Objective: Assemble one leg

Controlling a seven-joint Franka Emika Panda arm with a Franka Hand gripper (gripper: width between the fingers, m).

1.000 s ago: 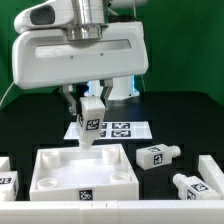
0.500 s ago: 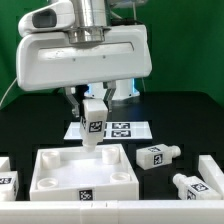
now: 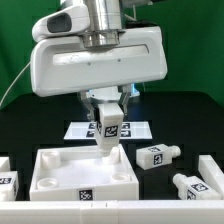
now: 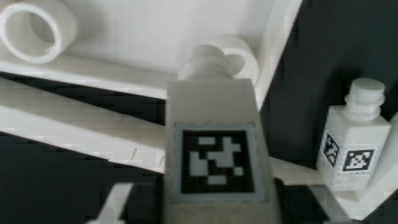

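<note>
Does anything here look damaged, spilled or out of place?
Nothing looks damaged or spilled. The gripper holds the leg roughly upright over the tabletop. A spare leg and a second spare leg lie on their sides at the exterior view's right.

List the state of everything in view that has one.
tabletop: lying flat, rim up, no leg fitted that shows.
held leg: upright, peg down, over the tabletop's far corner; contact unclear.
gripper: shut on the held leg.
loose leg: lying on its side.
second loose leg: lying on its side.
marker board: flat, partly hidden.
</note>
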